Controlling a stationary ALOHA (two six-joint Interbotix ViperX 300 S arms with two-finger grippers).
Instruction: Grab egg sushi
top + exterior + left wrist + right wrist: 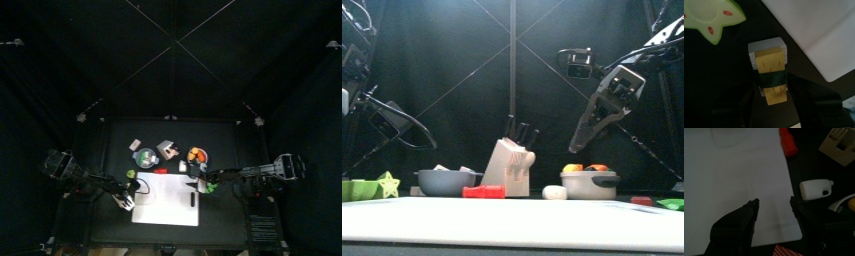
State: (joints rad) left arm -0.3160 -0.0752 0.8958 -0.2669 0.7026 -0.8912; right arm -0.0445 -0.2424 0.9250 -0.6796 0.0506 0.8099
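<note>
Left wrist view shows the egg sushi lying between the left gripper's spread jaws, beside the white board. Right gripper hovers open-jawed over the board.

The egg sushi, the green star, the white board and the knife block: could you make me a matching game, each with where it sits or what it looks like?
Things:
1. egg sushi
2. green star
3. white board
4. knife block

Descriptions:
A. pale wood, dark handles sticking up, at the back of the table
B. yellow top with a dark band, lying between the left gripper's jaws
C. flat and plain, beneath the right gripper, whose jaws stand open
D. red spots on its points, lying on the dark table beyond the sushi

Pairs: 1-B, 2-D, 3-C, 4-A
</note>
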